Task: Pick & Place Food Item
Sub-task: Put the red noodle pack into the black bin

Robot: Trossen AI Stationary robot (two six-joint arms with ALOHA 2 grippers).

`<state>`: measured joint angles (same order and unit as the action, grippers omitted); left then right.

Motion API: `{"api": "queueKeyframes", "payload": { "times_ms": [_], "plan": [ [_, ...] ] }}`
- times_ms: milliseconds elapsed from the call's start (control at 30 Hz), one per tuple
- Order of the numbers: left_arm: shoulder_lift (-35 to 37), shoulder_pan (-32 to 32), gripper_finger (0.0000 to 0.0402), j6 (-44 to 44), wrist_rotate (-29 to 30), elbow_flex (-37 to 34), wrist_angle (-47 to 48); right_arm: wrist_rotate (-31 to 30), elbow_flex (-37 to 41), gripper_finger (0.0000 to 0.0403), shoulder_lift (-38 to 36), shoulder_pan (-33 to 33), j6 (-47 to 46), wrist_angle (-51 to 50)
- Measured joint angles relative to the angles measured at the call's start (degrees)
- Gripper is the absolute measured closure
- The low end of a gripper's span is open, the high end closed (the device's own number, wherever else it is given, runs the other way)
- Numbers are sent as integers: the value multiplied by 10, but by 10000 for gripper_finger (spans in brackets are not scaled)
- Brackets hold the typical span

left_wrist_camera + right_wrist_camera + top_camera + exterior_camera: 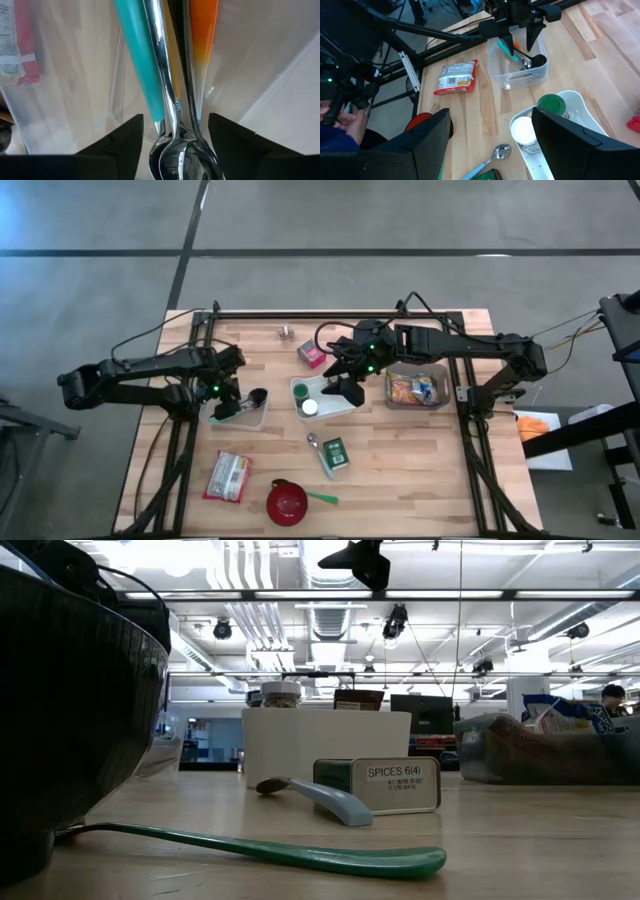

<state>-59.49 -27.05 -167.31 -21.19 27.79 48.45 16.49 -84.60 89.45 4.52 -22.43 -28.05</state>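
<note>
My left gripper (232,404) points down into a clear plastic bin (243,416) at the table's left and is open. Its fingers stand on either side of the utensils lying in the bin: a teal handle (141,60), metal spoons (170,125) and an orange handle (202,35). In the right wrist view the left gripper (522,42) hangs over that bin (517,67). A red-and-white food packet (228,476) lies flat near the front left. My right gripper (342,385) hovers open above the white tray (325,412), with nothing between its fingers.
The white tray holds a green-lidded jar (551,105) and a white-lidded jar (524,129). A clear tub of snack packets (418,390) stands at the right and a pink packet (311,354) farther back. A spice tin (335,452), a spoon (318,446), a red bowl (287,502) and a green spoon (270,848) lie near the front.
</note>
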Motion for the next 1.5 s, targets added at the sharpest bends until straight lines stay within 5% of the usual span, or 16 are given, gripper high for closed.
{"api": "queueKeyframes", "payload": {
  "times_ms": [467,733,1033,1267,1500],
  "plan": [
    [0,0,137,77,52,64,73,0,0,126,0,0,1,0],
    [0,26,137,221,118,138,90,0,0,126,0,0,1,0],
    [0,91,137,687,214,181,5,0,0,126,0,0,1,0],
    [0,146,137,1002,209,179,-67,0,0,126,0,0,0,0],
    [0,205,137,1361,123,179,-87,0,0,126,0,0,1,0]
  ]
}}
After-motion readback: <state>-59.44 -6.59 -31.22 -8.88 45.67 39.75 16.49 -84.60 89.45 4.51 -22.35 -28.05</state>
